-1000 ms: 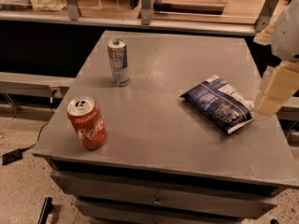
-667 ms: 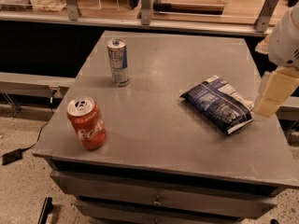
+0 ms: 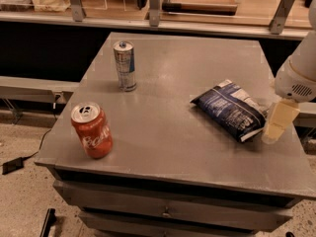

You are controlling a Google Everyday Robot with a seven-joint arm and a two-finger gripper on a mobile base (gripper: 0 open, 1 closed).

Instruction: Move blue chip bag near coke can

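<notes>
the coke can (image 3: 92, 131) stands at the front left of the table (image 3: 163, 152), with a slim silver can (image 3: 125, 65) behind it. the blue chip bag (image 3: 232, 110) lies flat, well apart, to the right. the gripper (image 3: 277, 125) hangs just beside the bag's right end; whether it is apart or together cannot be told. it would do best to centre over the bag before descending.

gripper (image 3: 275, 128): right table (image 3: 168, 132) edge, just beside blue chip bag (image 3: 232, 110) | coke can (image 3: 92, 131): front-left, well apart

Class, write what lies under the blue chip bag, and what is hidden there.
The blue chip bag lies flat on the table; only tabletop shows around it. The patch beneath is covered. The gripper hangs beside the bag's lower end.
</notes>
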